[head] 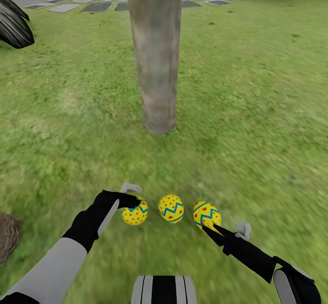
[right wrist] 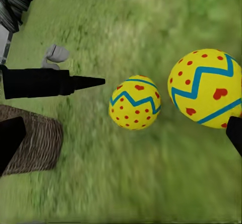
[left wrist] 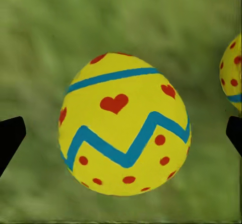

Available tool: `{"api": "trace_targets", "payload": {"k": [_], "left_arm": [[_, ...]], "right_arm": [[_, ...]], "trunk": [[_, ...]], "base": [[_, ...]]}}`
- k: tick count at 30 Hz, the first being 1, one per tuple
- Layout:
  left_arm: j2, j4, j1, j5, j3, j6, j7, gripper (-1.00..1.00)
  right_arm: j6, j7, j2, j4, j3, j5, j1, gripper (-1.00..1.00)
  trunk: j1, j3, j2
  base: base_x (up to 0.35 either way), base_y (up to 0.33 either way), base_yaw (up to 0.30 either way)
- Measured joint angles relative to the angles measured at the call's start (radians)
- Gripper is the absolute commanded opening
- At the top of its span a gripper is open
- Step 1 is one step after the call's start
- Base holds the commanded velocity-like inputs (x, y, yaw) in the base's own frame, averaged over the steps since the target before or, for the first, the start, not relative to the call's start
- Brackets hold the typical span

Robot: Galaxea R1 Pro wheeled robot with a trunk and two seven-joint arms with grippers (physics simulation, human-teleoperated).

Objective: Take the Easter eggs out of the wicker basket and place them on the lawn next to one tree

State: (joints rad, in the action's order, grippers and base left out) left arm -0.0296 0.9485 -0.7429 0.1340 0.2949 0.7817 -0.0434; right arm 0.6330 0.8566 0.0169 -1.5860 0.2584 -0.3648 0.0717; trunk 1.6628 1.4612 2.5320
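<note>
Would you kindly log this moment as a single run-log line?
eggs: three on lawn before tree | left egg: at open left gripper | right egg: at open right gripper | basket: beside left arm

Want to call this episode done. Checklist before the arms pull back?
1. Three eggs on the lawn: left egg, middle egg, right egg: ok.
2. All near one tree: ok.
3. Left pincer open, fingers apart from the left egg: ok.
4. Right pincer released: ok.
5. Basket empty: cannot tell, inside hidden.
</note>
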Motion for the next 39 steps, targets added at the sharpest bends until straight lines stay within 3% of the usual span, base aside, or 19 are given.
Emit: {"api": "trace_targets", "payload": {"k": [25, 39], "left_arm": [[0.001, -0.015, -0.001, -0.003, 0.0, 0.001, 0.001, 1.0], [0.002, -0.021, -0.002, -0.002, 0.003, 0.018, 0.001, 1.0]], "right_arm": [[0.0, -0.001, 0.0, 0.001, 0.0, 0.006, 0.0, 1.0], [0.0, -0.006, 0.004, 0.023, 0.001, 0.01, 0.001, 1.0]], "trunk": [[-0.011, -0.097, -0.006], [-0.018, -0.151, -0.009]], "base": [[-0.337, 0.0, 0.0], [-0.089, 0.0, 0.0]]}}
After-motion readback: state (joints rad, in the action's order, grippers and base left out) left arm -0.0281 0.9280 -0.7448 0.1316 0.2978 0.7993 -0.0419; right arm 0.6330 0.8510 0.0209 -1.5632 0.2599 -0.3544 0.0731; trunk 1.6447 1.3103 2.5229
